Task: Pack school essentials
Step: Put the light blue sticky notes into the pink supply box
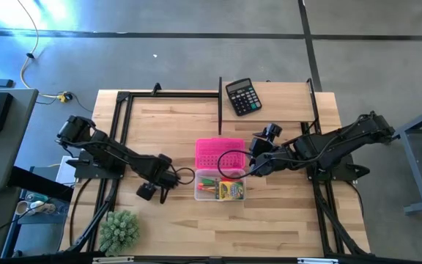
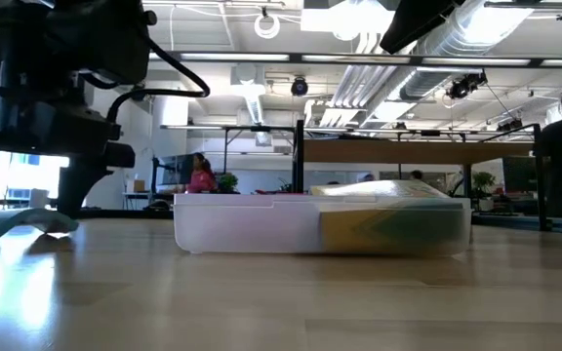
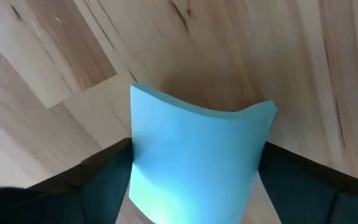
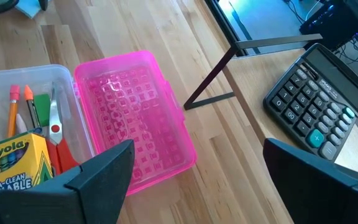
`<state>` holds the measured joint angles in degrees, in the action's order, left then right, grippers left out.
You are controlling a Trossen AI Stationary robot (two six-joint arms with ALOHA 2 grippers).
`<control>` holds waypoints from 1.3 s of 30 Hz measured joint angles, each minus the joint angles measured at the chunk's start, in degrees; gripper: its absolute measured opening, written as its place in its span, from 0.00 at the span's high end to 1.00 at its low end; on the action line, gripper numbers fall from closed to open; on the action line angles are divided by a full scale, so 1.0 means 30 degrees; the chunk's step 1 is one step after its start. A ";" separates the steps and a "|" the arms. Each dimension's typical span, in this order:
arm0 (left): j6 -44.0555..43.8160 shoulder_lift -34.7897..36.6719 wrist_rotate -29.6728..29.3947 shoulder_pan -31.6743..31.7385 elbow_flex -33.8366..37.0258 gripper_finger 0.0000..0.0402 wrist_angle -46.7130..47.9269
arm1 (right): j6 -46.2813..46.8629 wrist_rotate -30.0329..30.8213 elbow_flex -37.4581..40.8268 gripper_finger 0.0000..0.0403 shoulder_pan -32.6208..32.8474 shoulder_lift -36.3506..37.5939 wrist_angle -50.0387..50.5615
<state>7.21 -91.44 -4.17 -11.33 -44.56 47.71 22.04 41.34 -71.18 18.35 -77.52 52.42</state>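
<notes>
The light-blue notepad [image 3: 197, 162] fills the left wrist view between my left gripper's [image 3: 194, 205] fingers. In the high view my left gripper [image 1: 170, 178] sits just left of the clear case [image 1: 220, 189]. The case rests flat on the table, its pink lid [image 1: 220, 152] folded open toward the far side. Inside lie the yellow-green crayon box [image 4: 14, 165], red-handled scissors [image 4: 56, 140], pencils [image 4: 12, 109] and green eraser [image 4: 42, 104]. My right gripper [image 1: 258, 166] is open at the case's right, near the lid [image 4: 135, 118]. My left gripper pinches the notepad between its two fingers [image 3: 101, 183], one on each opposite side edge [image 3: 134, 168]. The pad is bowed into a curve between them. Its free end [image 3: 197, 109] sticks out ahead of the fingers over the wood. Whether it touches the table does not show.
A black calculator [image 1: 243, 96] lies near the far edge, also in the right wrist view [image 4: 319, 99]. A green spiky plant [image 1: 119, 229] stands at the near left corner. Black frame rails [image 1: 220, 103] cross the far part of the table. People show in the room behind [image 2: 201, 174].
</notes>
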 joint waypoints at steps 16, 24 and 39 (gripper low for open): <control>-0.0911 -0.0028 -0.1446 -0.0727 -0.3194 0.22 -0.0074 | 0.0000 0.0007 0.0000 0.14 0.0000 0.0000 0.0000; -0.1351 -0.0014 -0.2899 -0.1474 -0.4962 0.22 -0.2055 | 0.0000 0.0001 0.0000 0.14 0.0000 0.0000 0.0007; -0.0482 -0.0498 -0.3831 -0.1324 -0.5375 0.22 -0.8767 | 0.0000 0.0006 0.0000 0.14 0.0001 0.0000 0.0007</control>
<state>5.76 -92.94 -15.66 -15.31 -60.69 21.41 22.04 41.36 -71.18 18.35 -77.52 52.45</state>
